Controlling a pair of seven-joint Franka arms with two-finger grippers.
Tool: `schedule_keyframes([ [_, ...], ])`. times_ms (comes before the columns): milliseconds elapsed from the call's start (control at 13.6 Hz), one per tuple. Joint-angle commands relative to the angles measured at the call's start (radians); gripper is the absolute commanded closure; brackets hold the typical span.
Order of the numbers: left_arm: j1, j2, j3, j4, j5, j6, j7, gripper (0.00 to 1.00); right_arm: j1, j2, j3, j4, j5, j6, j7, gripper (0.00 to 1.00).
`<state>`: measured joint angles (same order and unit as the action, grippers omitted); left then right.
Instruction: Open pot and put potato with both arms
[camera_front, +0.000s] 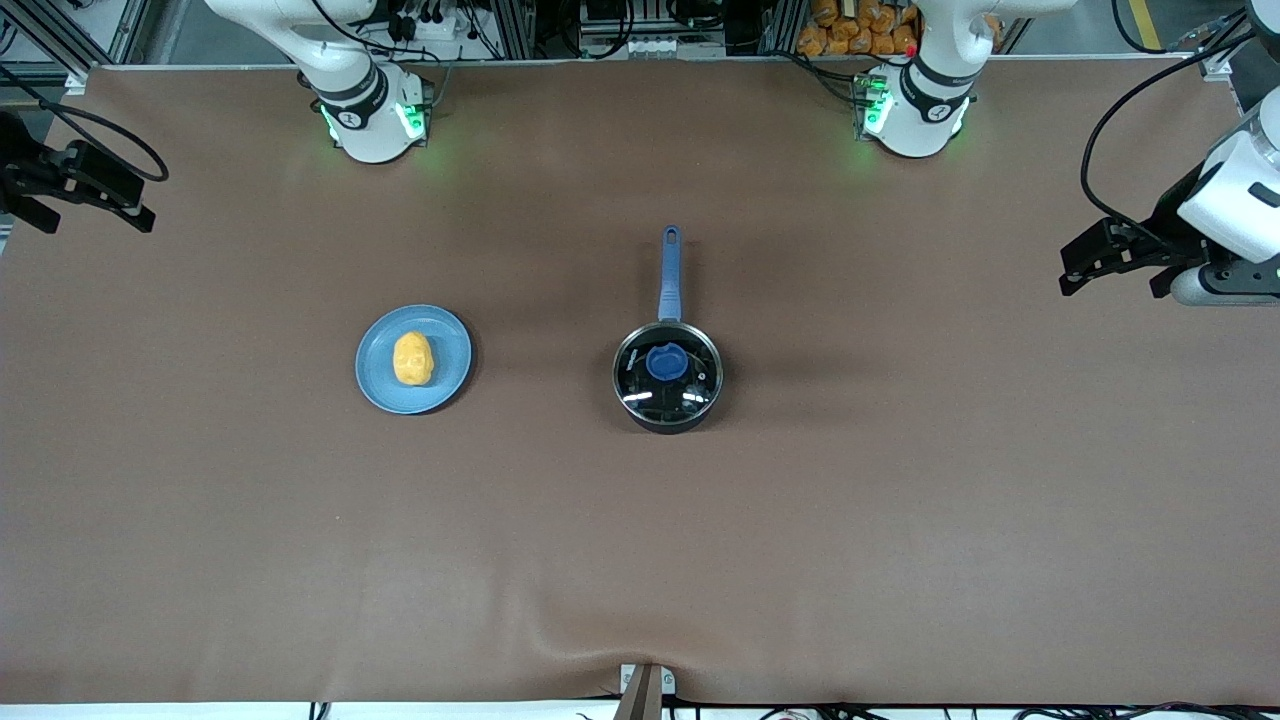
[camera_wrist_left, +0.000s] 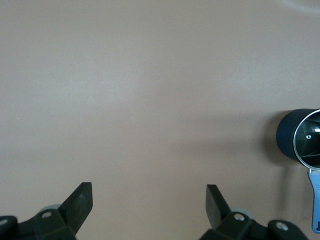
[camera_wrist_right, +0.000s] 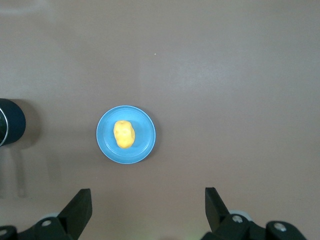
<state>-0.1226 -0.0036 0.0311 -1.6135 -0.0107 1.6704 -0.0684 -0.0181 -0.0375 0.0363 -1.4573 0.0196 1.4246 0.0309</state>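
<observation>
A: What does the front view show?
B: The pot (camera_front: 667, 374) sits mid-desk (camera_front: 900, 520) with its glass lid (camera_front: 668, 368) on and its blue handle (camera_front: 670, 272) pointing toward the robots' bases. The potato (camera_front: 413, 358) lies on a blue plate (camera_front: 379, 378), beside the pot toward the right arm's end. The left claw (camera_front: 1100, 262) hangs over the desk's edge at the left arm's end, the right claw (camera_front: 50, 195) over the other edge; both arms wait.

A: And the left wrist view?
B: The left claw (camera_wrist_left: 149, 206) has its fingers (camera_wrist_left: 80, 200) spread wide over bare desk (camera_wrist_left: 150, 90), with the pot (camera_wrist_left: 299, 136) at the picture's edge.

A: The right wrist view?
B: The right claw (camera_wrist_right: 148, 207) is spread open too, well apart from the plate (camera_wrist_right: 142, 145) that carries the potato (camera_wrist_right: 123, 134). A sliver of the pot (camera_wrist_right: 11, 122) shows.
</observation>
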Motion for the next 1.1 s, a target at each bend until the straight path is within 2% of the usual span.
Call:
schedule_keyframes([
  [0, -0.017, -0.022, 0.013, -0.016, 0.023, 0.005, -0.008, 0.0, -0.013, 0.005, 0.002, 0.015, 0.013, -0.015, -0.008, 0.0],
  [220, -0.017, -0.022, 0.047, -0.013, -0.025, 0.006, -0.017, 0.0, -0.013, 0.004, 0.002, 0.015, 0.013, -0.013, -0.008, 0.0],
  [1028, -0.023, -0.007, 0.046, 0.007, -0.028, -0.001, -0.021, 0.0, -0.014, 0.005, 0.002, 0.015, 0.013, -0.013, -0.008, 0.0],
])
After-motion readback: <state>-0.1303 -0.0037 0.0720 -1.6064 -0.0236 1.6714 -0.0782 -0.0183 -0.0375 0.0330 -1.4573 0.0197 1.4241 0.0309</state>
